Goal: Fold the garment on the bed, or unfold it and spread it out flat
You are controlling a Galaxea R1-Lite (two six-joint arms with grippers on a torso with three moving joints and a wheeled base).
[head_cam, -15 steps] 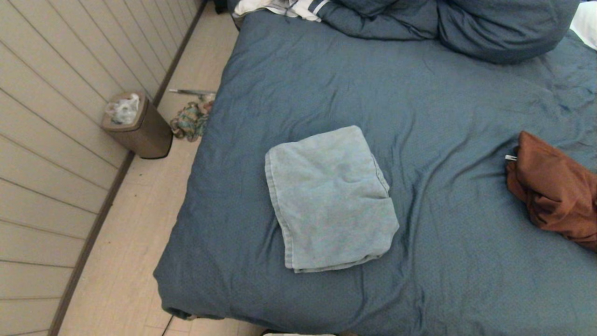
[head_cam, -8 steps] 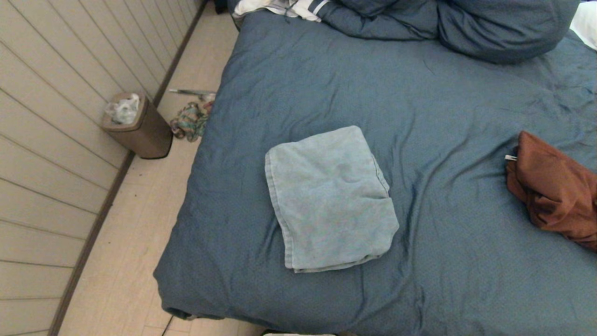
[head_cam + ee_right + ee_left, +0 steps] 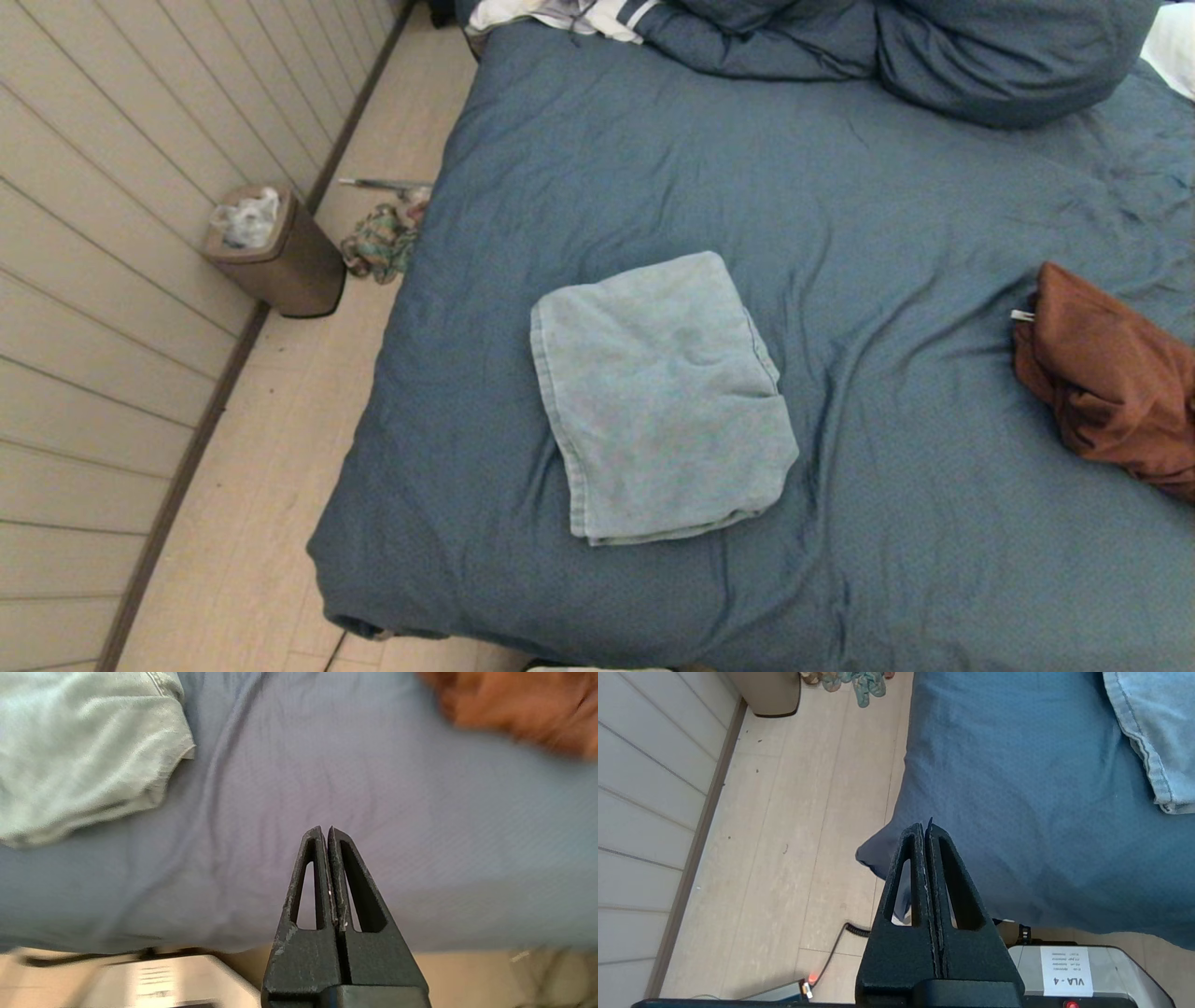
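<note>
- Two garments lie on the bed (image 3: 887, 233) in the head view: a folded light-blue garment (image 3: 658, 401) near the middle, well apart from a crumpled rust-brown garment (image 3: 1111, 383) at the right edge. Bare cover lies between them. A bunched duvet (image 3: 934, 51) lines the far end; a waste bin (image 3: 280, 252) stands by the wall.
- Left wrist view: the left pincer (image 3: 927, 830), closed and empty, hangs over the bed's near corner beside open floor (image 3: 798, 812).
- Right wrist view: the right pincer (image 3: 325, 833), closed and empty, hangs over bare cover between both garments.
</note>
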